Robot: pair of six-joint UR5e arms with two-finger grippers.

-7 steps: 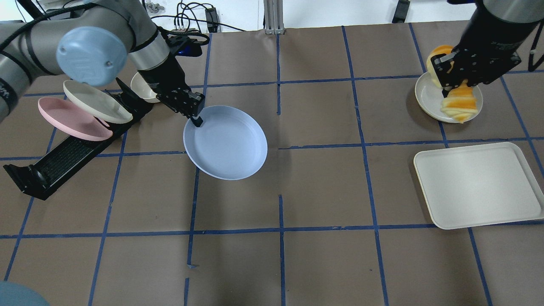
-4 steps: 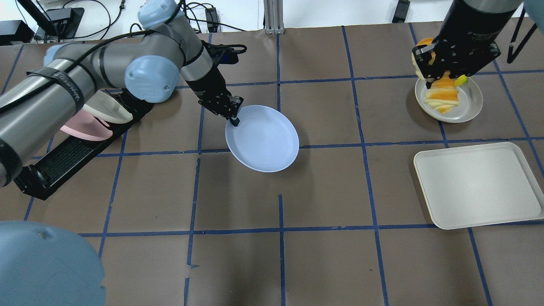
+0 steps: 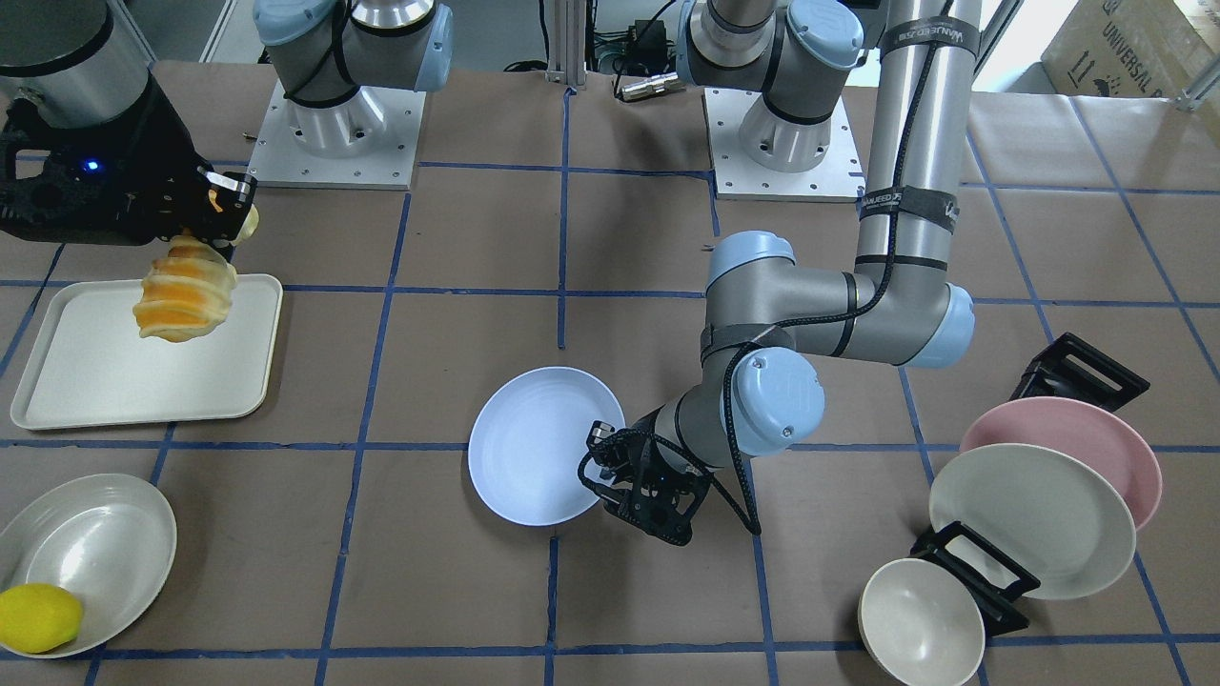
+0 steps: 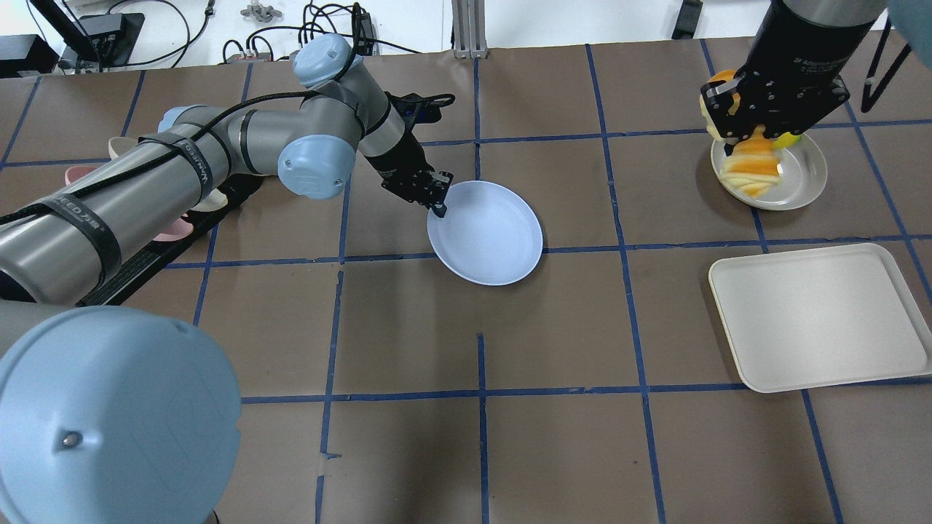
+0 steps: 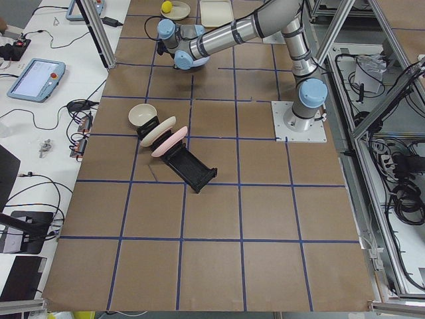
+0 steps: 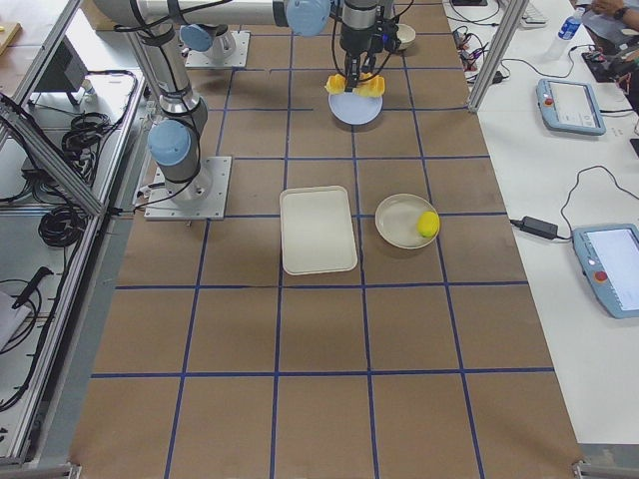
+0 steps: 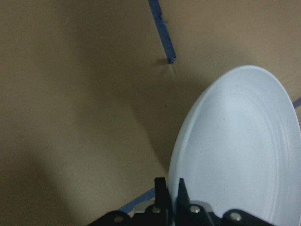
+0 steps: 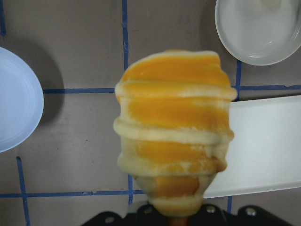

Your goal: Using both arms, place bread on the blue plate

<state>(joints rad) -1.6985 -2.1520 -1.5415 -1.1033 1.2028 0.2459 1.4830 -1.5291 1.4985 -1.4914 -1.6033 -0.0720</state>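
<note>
Over the brown, blue-taped table (image 4: 408,327), the left gripper (image 4: 439,209) is pinching the blue plate (image 4: 495,236) by its far-left rim at mid-table. The right gripper (image 4: 761,135) is clamping the bread (image 4: 753,171) by its middle, dangling it at the far right, well apart from the plate.

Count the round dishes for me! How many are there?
5. The blue plate is mid-table, held by the left gripper; a pink plate and a cream plate lean in the black rack with a small bowl at its end; one dish holds the lemon.
</note>
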